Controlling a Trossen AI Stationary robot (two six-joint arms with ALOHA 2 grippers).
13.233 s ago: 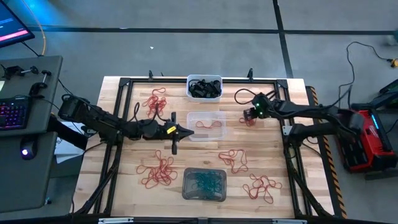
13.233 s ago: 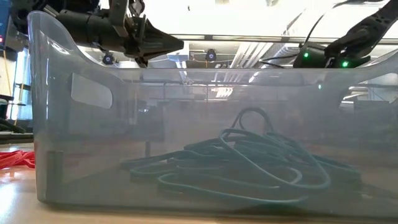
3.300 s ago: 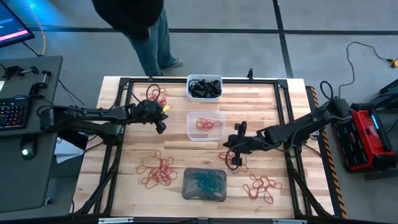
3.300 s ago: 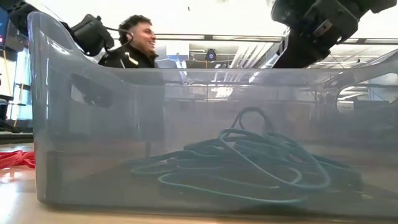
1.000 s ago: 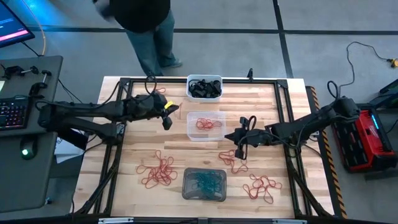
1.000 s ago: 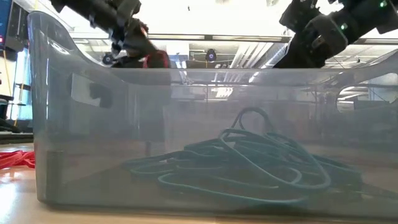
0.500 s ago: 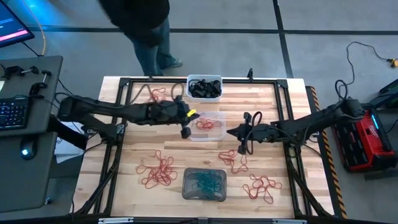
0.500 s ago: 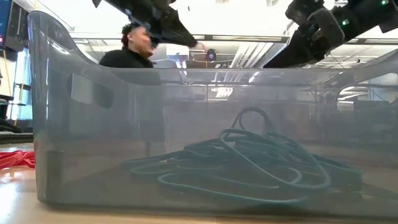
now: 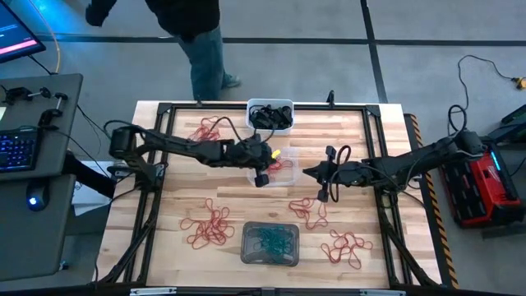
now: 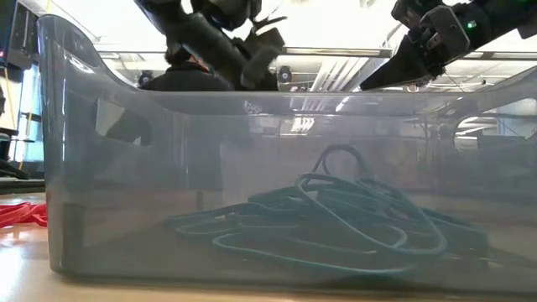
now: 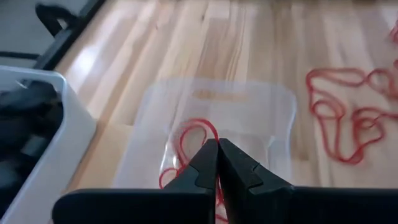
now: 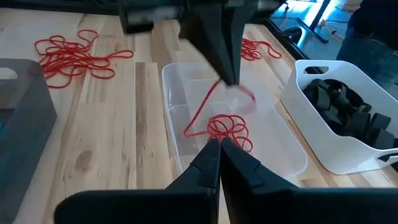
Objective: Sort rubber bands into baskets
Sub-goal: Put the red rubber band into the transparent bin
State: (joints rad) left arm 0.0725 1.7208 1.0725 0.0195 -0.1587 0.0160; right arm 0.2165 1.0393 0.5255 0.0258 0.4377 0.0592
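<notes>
The grey basket (image 9: 269, 243) of teal bands sits nearest, red rubber bands (image 9: 207, 226) strewn either side of it. Mid-table, the left gripper (image 9: 261, 174) hangs over the clear basket (image 12: 283, 155), pinched tight on a red band (image 12: 202, 109) dangling inside; it should part only once fully over the tub. The right gripper (image 9: 322, 191) waits beside it, shut, apparently empty. The white basket (image 9: 269, 105) stands farthest.

Wooden worktop (image 9: 173, 205) with black frame rails (image 9: 205, 105). Person (image 9: 193, 33) in dark top and jeans standing on the grey floor beyond its far edge. Keyboard (image 9: 16, 150) on side desk (image 9: 41, 230), left; red device (image 9: 477, 185), right.
</notes>
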